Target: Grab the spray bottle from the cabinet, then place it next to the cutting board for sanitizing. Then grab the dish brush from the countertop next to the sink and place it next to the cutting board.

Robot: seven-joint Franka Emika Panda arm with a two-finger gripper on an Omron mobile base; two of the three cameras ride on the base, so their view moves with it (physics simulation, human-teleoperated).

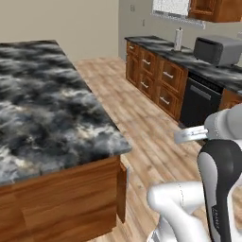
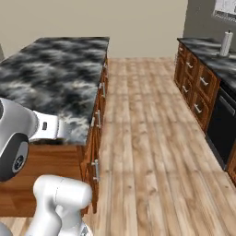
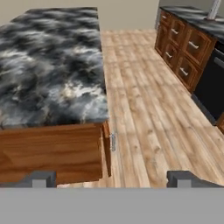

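Simulated kitchen with a light wooden plank floor [image 2: 147, 138] running between two runs of units. Nearest, the white arm rises from the bottom of both base views, folded above the floor beside an island. Its gripper [image 3: 111, 178] hangs spread wide with nothing between the two dark fingertips [image 3: 39, 178], looking down past the island's near corner to the floor. On the left stands the island, with a dark grey-black marble countertop [image 1: 42, 104] veined in white over reddish-brown wooden sides [image 1: 61, 203]; small silver pulls [image 2: 96, 169] line its right face. Across the floor on the right, a second marble counter [image 1: 189, 59] tops wooden lower drawers [image 1: 160, 80] and a black built-in appliance front [image 1: 198, 101]. On it sit a grey toaster [image 1: 217, 49] and, farther back, an upright white roll [image 1: 178, 38]. Above, at the far right, part of a reddish-brown wall cabinet [image 1: 215, 9] shows beside a window [image 1: 169, 7]. A plain beige wall [image 2: 138, 23] closes the far end
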